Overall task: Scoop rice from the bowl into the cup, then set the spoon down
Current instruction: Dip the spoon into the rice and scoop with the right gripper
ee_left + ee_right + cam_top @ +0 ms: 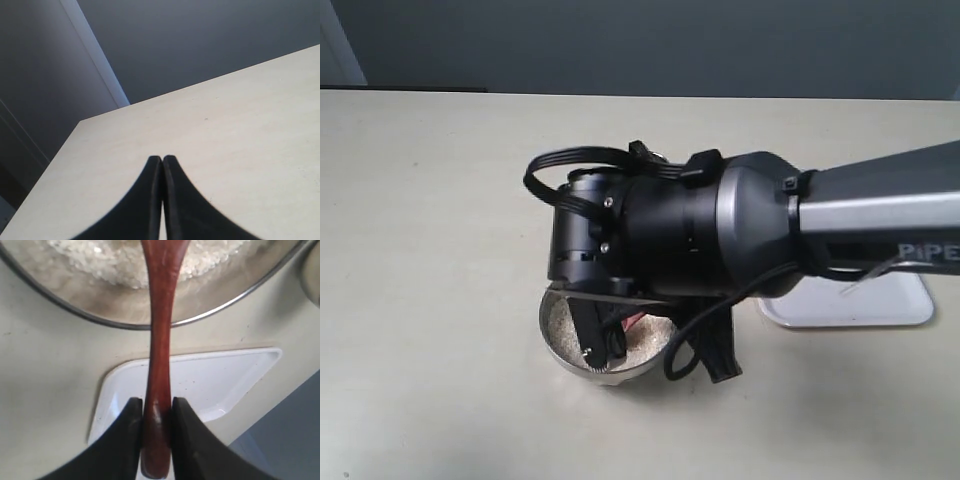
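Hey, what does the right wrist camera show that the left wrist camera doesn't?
Only the right wrist view: the right gripper clamped on the handle of the spoon, which reaches over the rim of the bowl to the rice, with a white tray below the handle. Only the left wrist view: the left gripper, closed on nothing, and a dark wall. Both: the pale table.
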`<state>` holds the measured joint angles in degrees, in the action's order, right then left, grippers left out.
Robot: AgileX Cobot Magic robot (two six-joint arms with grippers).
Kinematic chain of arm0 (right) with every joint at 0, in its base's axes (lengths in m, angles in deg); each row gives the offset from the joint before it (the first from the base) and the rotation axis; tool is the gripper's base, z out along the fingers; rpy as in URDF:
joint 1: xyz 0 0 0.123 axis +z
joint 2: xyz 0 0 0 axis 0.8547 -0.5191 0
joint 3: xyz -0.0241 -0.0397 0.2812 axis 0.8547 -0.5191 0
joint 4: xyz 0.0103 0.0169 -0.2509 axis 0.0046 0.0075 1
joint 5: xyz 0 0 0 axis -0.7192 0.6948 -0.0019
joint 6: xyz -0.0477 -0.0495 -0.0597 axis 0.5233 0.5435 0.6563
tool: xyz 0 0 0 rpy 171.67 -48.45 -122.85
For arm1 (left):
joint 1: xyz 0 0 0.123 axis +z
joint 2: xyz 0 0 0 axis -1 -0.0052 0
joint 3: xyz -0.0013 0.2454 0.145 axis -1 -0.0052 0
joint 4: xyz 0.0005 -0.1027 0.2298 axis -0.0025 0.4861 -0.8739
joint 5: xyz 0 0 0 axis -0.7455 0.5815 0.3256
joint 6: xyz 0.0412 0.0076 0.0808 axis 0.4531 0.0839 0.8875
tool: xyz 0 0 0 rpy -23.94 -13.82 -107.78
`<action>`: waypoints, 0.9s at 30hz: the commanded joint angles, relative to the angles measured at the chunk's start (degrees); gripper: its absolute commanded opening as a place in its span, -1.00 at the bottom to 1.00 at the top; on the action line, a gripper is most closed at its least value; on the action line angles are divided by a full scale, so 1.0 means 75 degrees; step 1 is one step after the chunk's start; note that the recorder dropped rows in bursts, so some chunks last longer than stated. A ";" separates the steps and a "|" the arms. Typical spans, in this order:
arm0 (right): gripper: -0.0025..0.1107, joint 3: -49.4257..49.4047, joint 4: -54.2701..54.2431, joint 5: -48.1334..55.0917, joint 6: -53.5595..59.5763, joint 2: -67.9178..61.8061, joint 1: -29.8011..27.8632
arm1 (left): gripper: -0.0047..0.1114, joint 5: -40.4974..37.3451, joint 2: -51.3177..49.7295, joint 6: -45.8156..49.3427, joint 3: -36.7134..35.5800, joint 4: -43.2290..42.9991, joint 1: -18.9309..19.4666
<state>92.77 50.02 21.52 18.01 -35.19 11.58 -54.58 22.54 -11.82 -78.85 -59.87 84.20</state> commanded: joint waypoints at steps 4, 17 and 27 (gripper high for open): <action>-0.97 0.0047 -0.0628 -0.0006 0.0055 0.0419 -0.0293 | -0.91 0.0055 0.0035 -0.0048 0.0017 0.0025 -0.0044; -0.97 0.0047 -0.1351 -0.0006 0.0275 0.0602 -0.0475 | -0.91 0.0020 0.0035 -0.0048 0.0017 0.0025 -0.0044; -0.97 0.0065 -0.1961 -0.0006 0.0402 0.0690 -0.1255 | -0.91 0.0020 0.0035 -0.0048 0.0017 0.0025 -0.0044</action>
<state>92.77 35.84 21.61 20.52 -31.24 3.10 -54.58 22.54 -11.82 -78.85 -59.87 84.20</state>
